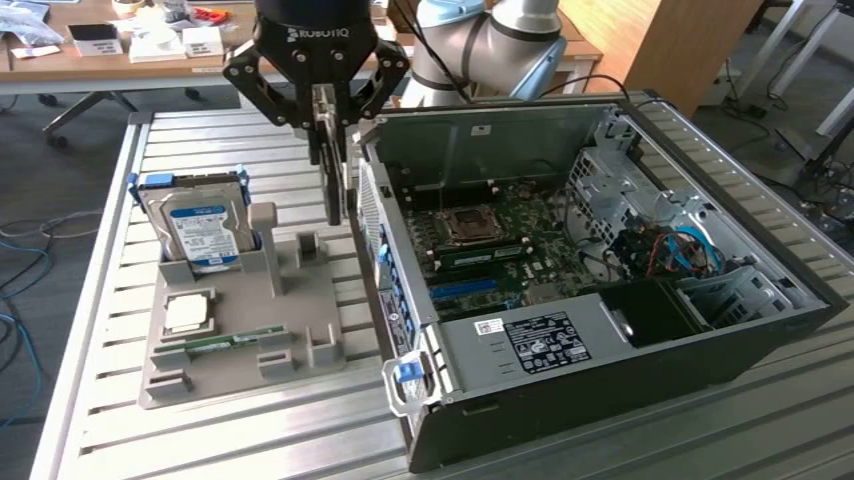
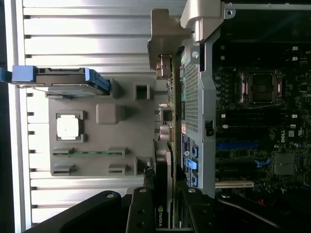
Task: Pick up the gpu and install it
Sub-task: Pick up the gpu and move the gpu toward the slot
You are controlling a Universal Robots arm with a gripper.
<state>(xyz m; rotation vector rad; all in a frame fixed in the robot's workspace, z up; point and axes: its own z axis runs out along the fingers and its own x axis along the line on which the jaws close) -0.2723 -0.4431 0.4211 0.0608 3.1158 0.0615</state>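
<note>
Gripping the graphics card (image 1: 332, 190) between narrowed fingers, the claw (image 1: 327, 115) holds it below itself, long axis about level, thin edge toward the exterior camera. The card sits just beside the open computer case (image 1: 747, 330), on the exterior view's right of the claw; the gray holder (image 1: 227, 370) and hard drive (image 1: 200, 230) stand on the other side. The wrist view, looking down on the card's length, adds a green logo (image 2: 160, 217) by the fingers (image 2: 141, 208) and the silver bracket (image 2: 165, 31) at the far end.
</note>
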